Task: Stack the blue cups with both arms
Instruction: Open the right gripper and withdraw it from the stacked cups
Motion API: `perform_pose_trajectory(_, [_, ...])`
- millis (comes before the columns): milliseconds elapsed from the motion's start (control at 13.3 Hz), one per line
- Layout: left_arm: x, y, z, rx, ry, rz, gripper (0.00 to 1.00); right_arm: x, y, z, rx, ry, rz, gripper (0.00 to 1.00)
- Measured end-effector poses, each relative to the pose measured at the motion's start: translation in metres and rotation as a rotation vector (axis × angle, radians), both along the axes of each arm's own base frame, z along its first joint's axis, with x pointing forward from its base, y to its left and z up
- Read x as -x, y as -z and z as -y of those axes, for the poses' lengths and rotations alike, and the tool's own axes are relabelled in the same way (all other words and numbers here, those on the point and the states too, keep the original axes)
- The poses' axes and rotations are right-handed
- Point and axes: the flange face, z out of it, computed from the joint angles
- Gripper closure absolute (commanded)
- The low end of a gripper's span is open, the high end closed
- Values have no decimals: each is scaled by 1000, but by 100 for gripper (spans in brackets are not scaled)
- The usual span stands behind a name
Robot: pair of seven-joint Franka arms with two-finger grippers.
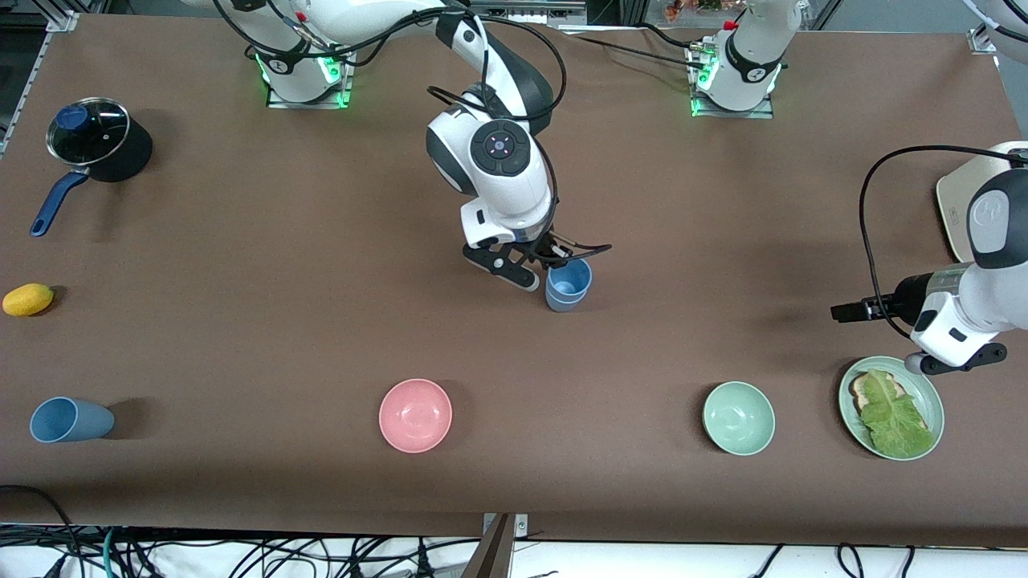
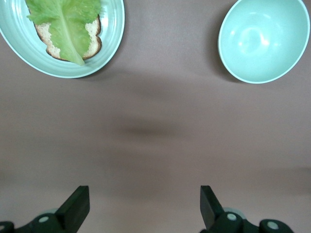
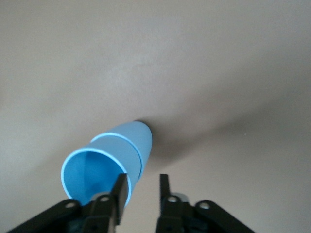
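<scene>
At mid-table, our right gripper point(image 1: 556, 258) sits at the rim of the nested blue cups point(image 1: 568, 286), fingers slightly apart, apparently not pinching. A third blue cup point(image 1: 68, 420) lies tipped near the front edge at the right arm's end. We judge a straight lift best; the left gripper point(image 2: 145, 206) waits open near the lettuce plate point(image 1: 930, 396).

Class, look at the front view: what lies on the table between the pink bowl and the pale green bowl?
Nothing: the front view shows bare table between the pink bowl and the pale green bowl.

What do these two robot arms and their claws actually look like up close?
Both arms are chunky glossy white shells with black joint sections and loose black cables looping alongside. Their bases glow green. The right arm's wrist carries a round black button pad. The right gripper and left gripper each end in two flat black fingers.
</scene>
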Motion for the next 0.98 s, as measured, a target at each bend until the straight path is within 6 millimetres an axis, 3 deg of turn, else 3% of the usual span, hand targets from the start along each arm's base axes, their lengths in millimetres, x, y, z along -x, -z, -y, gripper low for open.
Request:
perform_pose_trajectory(226, [2,-9,4,-4,7,1,0,-23,-24,31,19,-26,13,0])
perform_pose_trajectory(376, [5,-22,10,-19,19,8,0,-47,-44,77,52,-101,-10,0])
perform_pose_trajectory(526, [15,-40,17,-50,61,15,0,-74,-66,135,74,-184,-33,0])
perform_pose_trajectory(752, [41,-83,13,-37,104,55,0,-108,-93,227,88,-274,-64,0])
perform_pose_trajectory(977, [66,-123,18,-59,128,98,0,-133,-118,330,88,-216,-99,0])
